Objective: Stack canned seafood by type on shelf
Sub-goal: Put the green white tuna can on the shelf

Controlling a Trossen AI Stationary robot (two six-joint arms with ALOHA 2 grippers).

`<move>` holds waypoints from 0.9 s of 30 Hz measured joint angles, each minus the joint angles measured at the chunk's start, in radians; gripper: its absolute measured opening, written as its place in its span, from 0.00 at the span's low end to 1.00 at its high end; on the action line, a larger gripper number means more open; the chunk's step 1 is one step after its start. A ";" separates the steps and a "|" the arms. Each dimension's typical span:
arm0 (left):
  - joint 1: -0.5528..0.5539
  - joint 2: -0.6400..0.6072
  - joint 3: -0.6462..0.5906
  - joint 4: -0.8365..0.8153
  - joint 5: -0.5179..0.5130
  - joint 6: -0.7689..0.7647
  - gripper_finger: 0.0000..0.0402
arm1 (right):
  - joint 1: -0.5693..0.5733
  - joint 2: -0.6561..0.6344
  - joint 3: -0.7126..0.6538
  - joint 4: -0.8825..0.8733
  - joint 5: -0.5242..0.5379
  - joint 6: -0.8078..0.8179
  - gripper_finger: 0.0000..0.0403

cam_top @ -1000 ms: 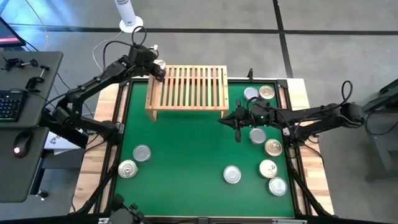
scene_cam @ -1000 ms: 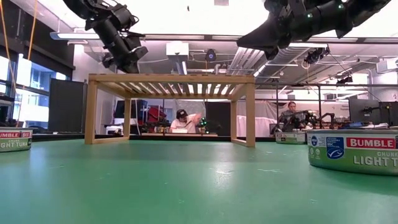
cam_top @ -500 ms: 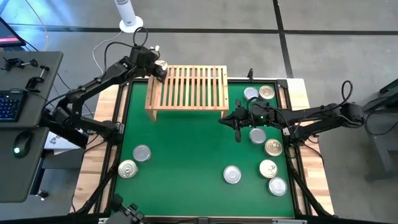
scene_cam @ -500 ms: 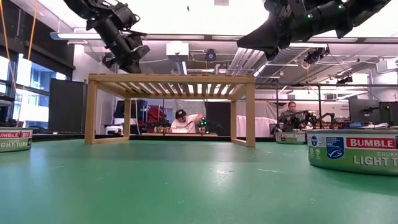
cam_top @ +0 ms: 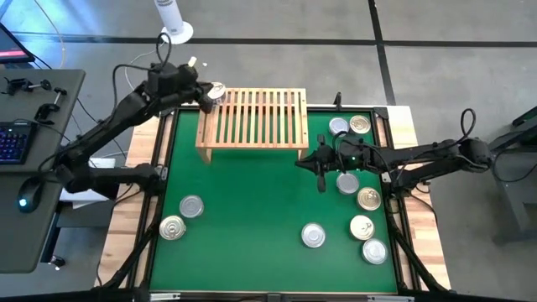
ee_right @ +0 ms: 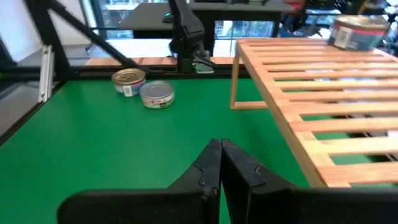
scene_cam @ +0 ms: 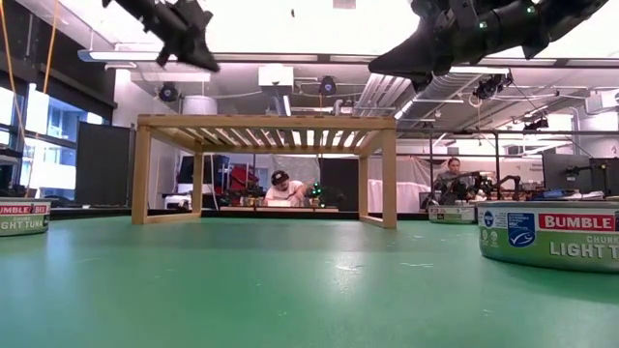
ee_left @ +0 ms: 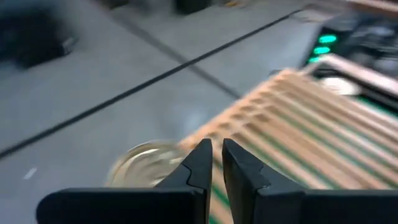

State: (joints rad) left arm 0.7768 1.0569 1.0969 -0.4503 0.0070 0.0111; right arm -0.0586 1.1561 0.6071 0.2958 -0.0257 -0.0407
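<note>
Left gripper [cam_top: 204,97] sat just off the shelf's [cam_top: 256,117] 10 o'clock corner, fingers [ee_left: 200,163] nearly touching, a thin gap between them, nothing held. One tin [cam_top: 217,91] rested on the slats at that same corner, just beside the fingertips, not gripped; right wrist view showed it standing flat on the far corner [ee_right: 352,32].

Right gripper [cam_top: 320,172] hovered above the green mat [cam_top: 252,210] at roughly 1 o'clock from table centre, just off the shelf's near right leg, fingers pressed together, empty.

Remaining tins were on the mat: two [cam_top: 349,126] at 2 o'clock, near the shelf's right end; four in a line down the right edge [cam_top: 367,200]; one [cam_top: 313,236] at 5 o'clock; two [cam_top: 182,216] at 8 o'clock. Low view showed a near tin [scene_cam: 551,235] labelled Bumble light tuna, and a person seated in the room behind the shelf [scene_cam: 284,188].
</note>
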 joint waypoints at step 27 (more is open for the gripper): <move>-1.139 0.447 -0.039 0.248 -0.634 -0.197 0.00 | 0.545 -0.100 0.001 -0.587 0.016 0.377 0.15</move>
State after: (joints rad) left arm -0.3618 1.5042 1.0584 -0.2021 -0.6271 -0.1856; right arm 0.4867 1.0562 0.6083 -0.2911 -0.0101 0.3364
